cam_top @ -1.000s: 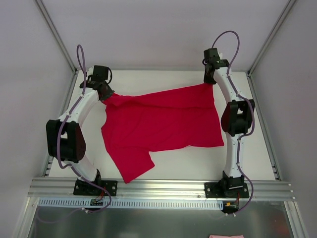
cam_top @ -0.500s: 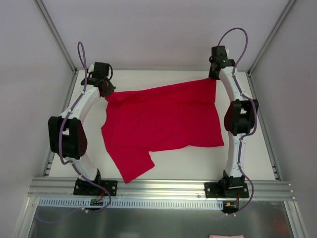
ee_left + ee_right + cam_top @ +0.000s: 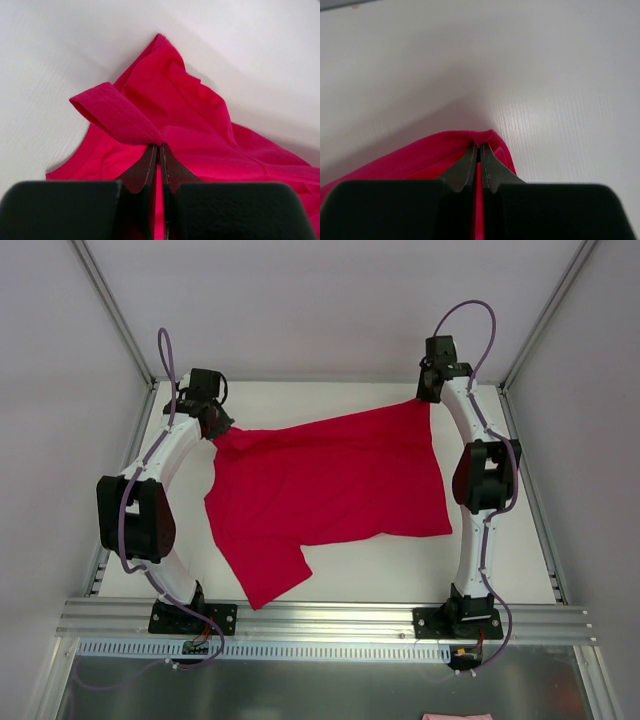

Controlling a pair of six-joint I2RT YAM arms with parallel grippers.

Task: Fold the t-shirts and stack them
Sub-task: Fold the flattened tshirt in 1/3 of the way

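One crimson t-shirt [image 3: 320, 490] lies spread across the white table [image 3: 370, 580], a sleeve hanging toward the near edge. My left gripper [image 3: 218, 430] is shut on the shirt's far left corner, where a hemmed fold [image 3: 117, 117] bunches just past the fingertips [image 3: 150, 160]. My right gripper [image 3: 428, 400] is shut on the shirt's far right corner; red fabric [image 3: 445, 150] pinches between its fingers [image 3: 487, 165] well above the tabletop. The cloth between the two grips is raised and pulled taut along the far edge.
The table is boxed by pale walls, with a metal frame rail [image 3: 320, 620] along the near edge holding both arm bases. A small pink item [image 3: 455, 716] shows at the bottom edge, below the table.
The right gripper carried its shirt corner slightly back and right. The left gripper shifted only a little near the far left corner. Both grips stayed shut.
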